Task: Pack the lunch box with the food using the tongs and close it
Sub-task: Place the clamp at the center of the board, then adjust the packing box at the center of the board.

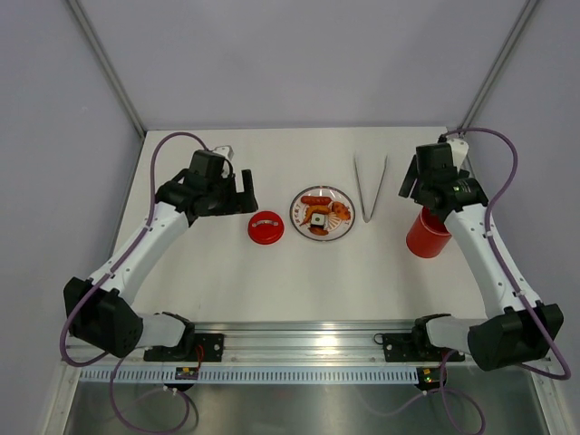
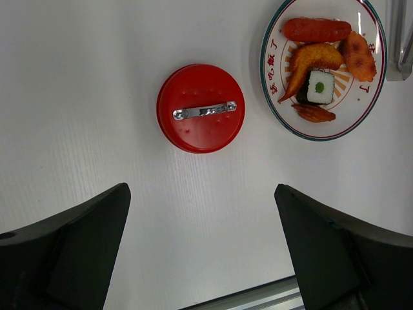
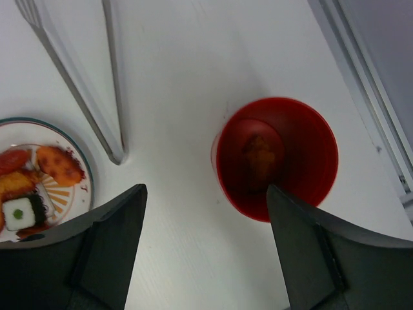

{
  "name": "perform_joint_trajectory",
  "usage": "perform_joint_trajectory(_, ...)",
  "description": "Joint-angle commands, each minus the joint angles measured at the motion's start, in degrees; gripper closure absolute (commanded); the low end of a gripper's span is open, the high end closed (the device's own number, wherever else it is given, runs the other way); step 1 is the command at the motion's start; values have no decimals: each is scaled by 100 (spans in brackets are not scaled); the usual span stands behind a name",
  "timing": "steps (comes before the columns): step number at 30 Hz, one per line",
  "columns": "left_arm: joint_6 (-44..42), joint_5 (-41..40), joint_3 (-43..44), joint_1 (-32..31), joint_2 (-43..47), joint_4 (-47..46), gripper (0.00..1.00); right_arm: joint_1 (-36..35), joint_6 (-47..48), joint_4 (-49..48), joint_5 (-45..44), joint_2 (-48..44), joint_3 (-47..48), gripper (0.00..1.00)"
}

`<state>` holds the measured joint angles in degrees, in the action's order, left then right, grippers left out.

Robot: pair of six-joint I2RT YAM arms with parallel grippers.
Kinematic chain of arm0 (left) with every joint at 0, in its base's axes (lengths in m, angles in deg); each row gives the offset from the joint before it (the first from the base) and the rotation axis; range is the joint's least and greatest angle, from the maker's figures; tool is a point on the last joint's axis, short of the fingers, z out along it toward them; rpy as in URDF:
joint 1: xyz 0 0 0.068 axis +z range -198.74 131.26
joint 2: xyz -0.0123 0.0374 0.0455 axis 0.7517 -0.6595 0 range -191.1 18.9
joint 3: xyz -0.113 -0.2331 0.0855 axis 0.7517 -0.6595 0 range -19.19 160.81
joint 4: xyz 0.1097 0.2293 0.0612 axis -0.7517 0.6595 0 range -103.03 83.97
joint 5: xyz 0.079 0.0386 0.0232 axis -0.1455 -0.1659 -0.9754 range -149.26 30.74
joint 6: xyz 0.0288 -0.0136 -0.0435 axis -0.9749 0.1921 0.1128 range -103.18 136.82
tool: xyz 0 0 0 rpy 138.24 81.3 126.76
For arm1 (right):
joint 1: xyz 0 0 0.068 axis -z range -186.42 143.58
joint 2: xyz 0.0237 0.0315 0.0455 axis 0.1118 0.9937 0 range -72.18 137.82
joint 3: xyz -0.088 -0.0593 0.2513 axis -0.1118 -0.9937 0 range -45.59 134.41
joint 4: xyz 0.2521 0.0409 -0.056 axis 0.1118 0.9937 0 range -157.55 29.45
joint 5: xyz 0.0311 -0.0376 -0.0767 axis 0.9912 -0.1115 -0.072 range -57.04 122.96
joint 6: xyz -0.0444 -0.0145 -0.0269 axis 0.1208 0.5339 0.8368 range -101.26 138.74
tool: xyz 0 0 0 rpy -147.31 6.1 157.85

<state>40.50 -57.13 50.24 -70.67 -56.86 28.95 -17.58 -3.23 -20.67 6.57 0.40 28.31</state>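
Status: right end effector (image 3: 205, 194) spread, pinching nothing, hovering over the open lunch box (image 3: 277, 158). Left end effector (image 2: 201, 190) spread wide, empty, hanging above the lid (image 2: 201, 108).

Locations, taken from the plate (image 1: 297, 201): lunch box upright at 4 o'clock, well apart. Lid flat on the surface (image 1: 272, 290) at 9 o'clock, handle up. Tongs (image 1: 370, 186) lying flat at 2 o'clock, joined end toward 6 o'clock, tips toward 12 o'clock.

Step in hand, as judged: take up the lunch box with the right end effector.
1. Line up with the lunch box, staying clear of its rim.
2. Descend squarely to the lunch box.
3. Close only enough to hold.
4. Lift straight up before swinging toward the plate.

Count:
- Lunch box: one
- Lid: one
- Tongs: one pair
- Plate: one
- On the plate, five pieces: one sausage (image 2: 316, 29), three fried bits (image 2: 316, 58), one roll (image 2: 319, 87)
- Inside the lunch box: one fried bit (image 3: 260, 158)
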Motion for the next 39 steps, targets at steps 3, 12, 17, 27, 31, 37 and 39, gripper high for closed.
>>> perform_joint_trajectory(3,-101,209,-113,22,-61,-295,1,210,-246,498,90,-332,-578,20)
perform_joint_trajectory(12,-127,156,-184,22,-35,-269,1,228,-17,279,292,169,-817,46)
perform_joint_trajectory(17,-136,130,-167,22,-26,-260,1,228,36,200,459,248,-852,56)
perform_joint_trajectory(27,-109,182,-175,22,-8,-269,1,228,176,445,828,99,-676,96)
perform_joint_trajectory(31,-92,200,-132,22,-43,-278,1,211,45,577,1539,-146,-562,100)
perform_joint_trajectory(37,-57,279,-35,22,-140,-304,1,-262,-272,832,1848,-455,-606,100)
perform_joint_trajectory(39,-57,288,-26,22,-166,-304,1,-526,-447,876,1813,-464,-588,100)
